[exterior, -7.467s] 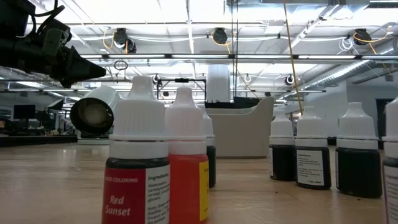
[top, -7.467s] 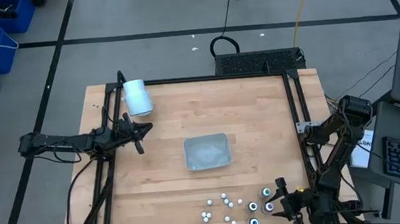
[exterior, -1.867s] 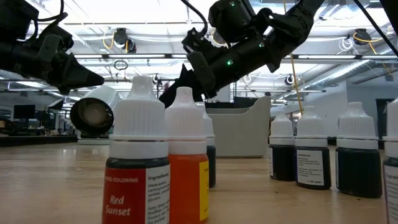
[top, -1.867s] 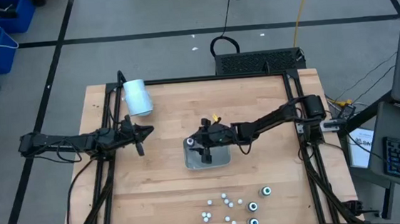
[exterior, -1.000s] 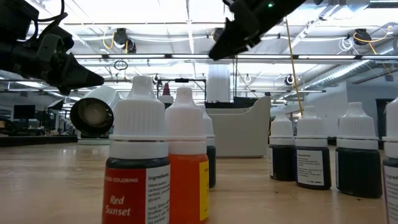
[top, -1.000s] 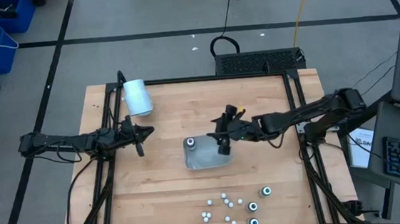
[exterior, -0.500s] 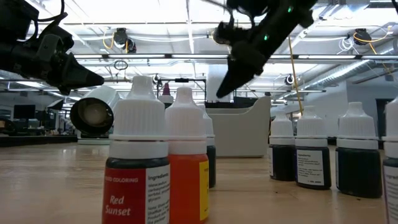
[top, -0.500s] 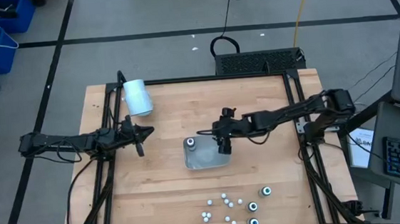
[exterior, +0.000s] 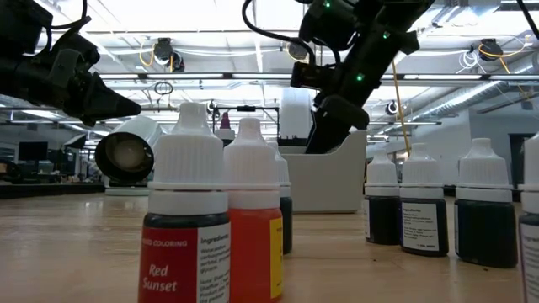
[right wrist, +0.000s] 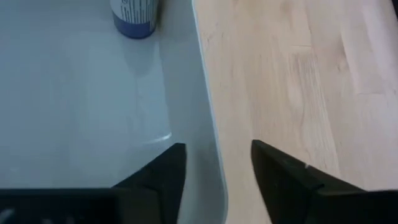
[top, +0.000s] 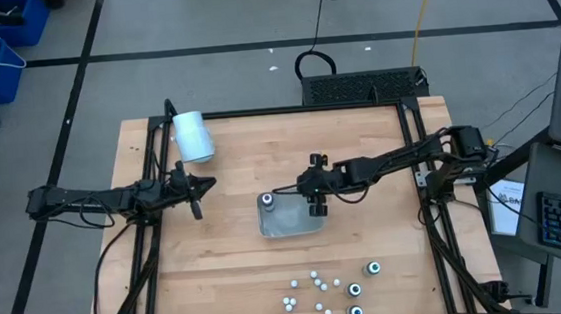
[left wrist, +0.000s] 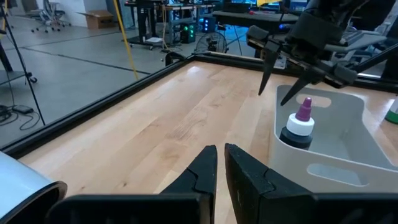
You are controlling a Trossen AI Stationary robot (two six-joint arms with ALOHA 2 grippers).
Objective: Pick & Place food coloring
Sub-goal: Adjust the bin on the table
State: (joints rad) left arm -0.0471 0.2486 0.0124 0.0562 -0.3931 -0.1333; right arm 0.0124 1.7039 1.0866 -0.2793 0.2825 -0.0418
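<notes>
My right fingers (top: 317, 207) hang spread apart with nothing between them, above the right rim of the grey tray (top: 306, 227), one finger over its floor and the other over bare desk (top: 360, 141). I judge that fits a step just completed: one food coloring bottle (top: 267, 200) already stands upright inside the tray, at its far-left corner, and the next move should be to close on the rim here, to grip and shift the tray.

My left fingers (top: 193, 197) are pressed together and empty, parked well to the left of the tray and pointing towards it, waiting out of the way.

The count: one tray and one bottle in it. Well apart from the tray towards the desk's near edge stand three dark bottles with ringed tops (top: 354, 290) and, beside them, some nine white-capped ones (top: 313, 274) (they are tiny dots from above, so take that figure loosely). One white cylinder (top: 193, 136) lies on its side far beyond the tray's left
</notes>
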